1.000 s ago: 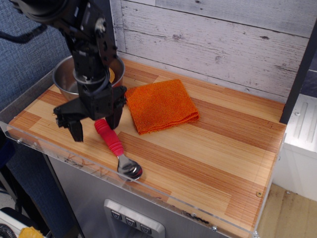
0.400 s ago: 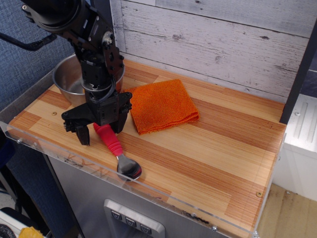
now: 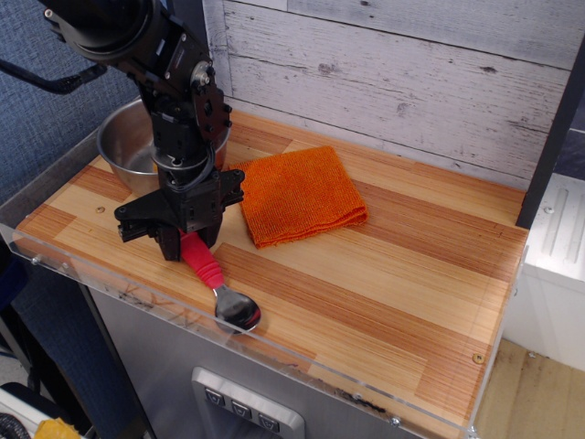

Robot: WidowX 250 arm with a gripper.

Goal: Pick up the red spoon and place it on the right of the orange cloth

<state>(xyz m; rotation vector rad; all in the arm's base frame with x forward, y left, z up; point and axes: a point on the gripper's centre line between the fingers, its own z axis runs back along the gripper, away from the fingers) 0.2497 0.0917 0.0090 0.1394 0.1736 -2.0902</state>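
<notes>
The red spoon lies on the wooden table near the front edge. Its ribbed red handle points back-left and its metal bowl points front-right. My gripper stands over the upper end of the handle, its black fingers closed in on both sides of it. The spoon rests on the table. The orange cloth lies folded just right of and behind the gripper, apart from the spoon.
A steel bowl stands at the back left, partly hidden behind my arm. The striped wooden table top has a clear plastic rim along its front edge. A white plank wall stands behind.
The gripper has come down over the spoon's handle end and its fingers have narrowed from wide open to closed on it. The spoon has barely moved.
</notes>
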